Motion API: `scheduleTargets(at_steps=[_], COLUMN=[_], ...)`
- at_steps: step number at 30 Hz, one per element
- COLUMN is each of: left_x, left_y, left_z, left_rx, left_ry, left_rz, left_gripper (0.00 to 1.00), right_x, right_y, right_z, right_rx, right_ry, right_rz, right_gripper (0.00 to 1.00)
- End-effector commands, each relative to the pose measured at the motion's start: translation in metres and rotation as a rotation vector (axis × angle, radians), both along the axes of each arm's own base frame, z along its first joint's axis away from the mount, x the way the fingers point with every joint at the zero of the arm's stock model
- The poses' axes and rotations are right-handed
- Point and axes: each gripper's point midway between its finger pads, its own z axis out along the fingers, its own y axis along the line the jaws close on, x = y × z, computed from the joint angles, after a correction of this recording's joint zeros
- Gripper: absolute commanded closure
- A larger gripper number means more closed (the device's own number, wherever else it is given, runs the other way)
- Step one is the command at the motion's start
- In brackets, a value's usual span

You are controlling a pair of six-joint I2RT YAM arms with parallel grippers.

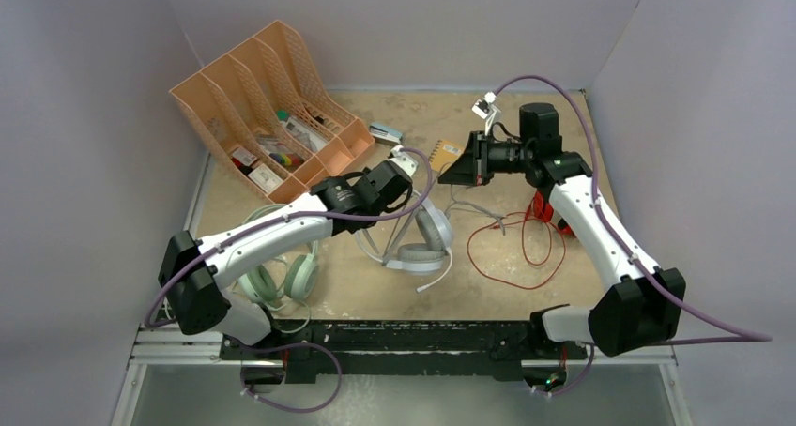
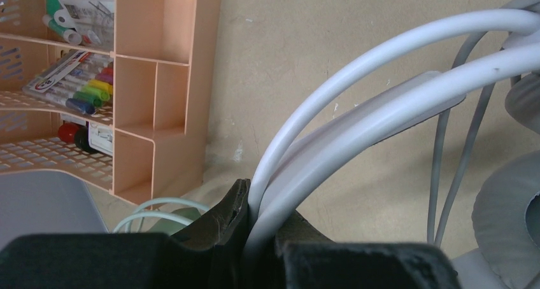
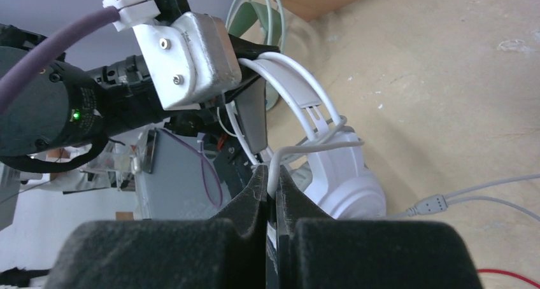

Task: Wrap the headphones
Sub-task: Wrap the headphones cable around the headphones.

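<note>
Pinching the headband (image 2: 382, 104), the left end effector (image 2: 255, 219) held the white headset (image 1: 422, 238) at mid-desk (image 1: 375, 290) | right end effector (image 3: 270, 187) was clamped on its grey cord (image 3: 312, 149) | mint-green headset (image 1: 282, 276) lay near-left, under the left arm | red cord (image 1: 526, 257) sprawled loose at right.

Table (image 1: 375, 296) with peach organizer (image 1: 246, 88), mint headphones (image 1: 282, 278)

We are finding open tabletop (image 1: 375, 295) along the near edge; farther in, the white headphones (image 1: 420, 243), their grey cord (image 3: 434, 204) and the red cord (image 1: 472, 260) are crowding the middle, and the orange organizer (image 1: 267, 102) is blocking the far-left corner.
</note>
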Motion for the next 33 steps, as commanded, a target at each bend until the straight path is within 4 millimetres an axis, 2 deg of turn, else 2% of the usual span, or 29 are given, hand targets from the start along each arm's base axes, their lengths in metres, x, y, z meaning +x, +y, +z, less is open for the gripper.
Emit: scheduleTargets(at_steps=[1,8,12,17,21,25,27,33], left_x=[0.004,-0.008,-0.014,-0.009,0.011,0.039,0.049,0.08], left_y=[-0.006,-0.012,-0.007,0.0,0.011,0.014,0.01,0.013], left_z=[-0.001,-0.014,-0.022,-0.024,-0.017,-0.006,0.003,0.05], left_rx=[-0.002,-0.001,0.007,0.026,0.025,-0.089,-0.138,-0.256], left_ry=[-0.013,0.037,0.057,0.033,-0.029,-0.086,-0.128,-0.302], left_rz=[-0.034,-0.121,-0.121,-0.06,0.094,0.255,0.291,0.438], left_gripper=[1.0,1.0,1.0,1.0,1.0,1.0,1.0,1.0], right_x=[0.0,0.012,0.013,-0.003,-0.027,-0.051,-0.06,-0.076], right_y=[0.009,0.004,0.001,0.002,0.01,0.028,0.038,0.056], right_z=[0.029,0.025,0.027,0.041,0.049,0.035,0.029,0.027], right_rx=[0.092,0.035,0.013,0.043,0.083,0.089,0.086,0.162], right_ry=[-0.07,-0.102,-0.137,-0.177,-0.188,-0.146,-0.126,-0.078], right_rz=[0.058,-0.011,-0.023,0.034,0.128,0.239,0.269,0.276], right_gripper=[1.0,1.0,1.0,1.0,1.0,1.0,1.0,1.0])
